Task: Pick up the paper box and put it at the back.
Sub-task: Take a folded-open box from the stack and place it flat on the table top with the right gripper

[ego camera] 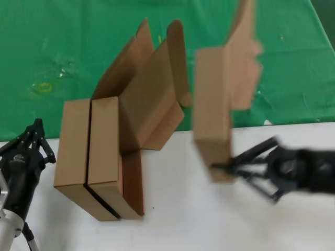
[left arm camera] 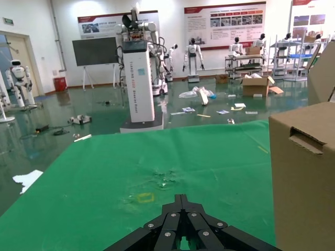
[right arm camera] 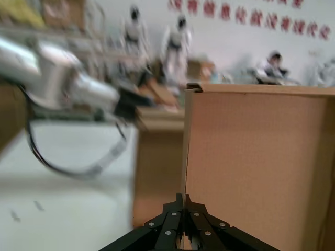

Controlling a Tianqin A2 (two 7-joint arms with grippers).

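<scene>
My right gripper (ego camera: 219,168) is shut on the near bottom edge of a brown paper box (ego camera: 214,110) and holds it upright and raised above the white table, near the edge of the green cloth (ego camera: 68,47). In the right wrist view the gripper (right arm camera: 183,198) pinches the box's thin cardboard wall (right arm camera: 256,167). Two more paper boxes (ego camera: 97,157) stand side by side on the table at left centre, lids open behind them. My left gripper (ego camera: 36,125) is shut and empty, parked at the left of them; in the left wrist view it (left arm camera: 181,197) points over the cloth.
The green cloth (left arm camera: 104,183) covers the far half of the table, with a yellowish stain (ego camera: 44,86). The white tabletop (ego camera: 178,219) lies in front. The nearest standing box shows at the edge of the left wrist view (left arm camera: 306,178).
</scene>
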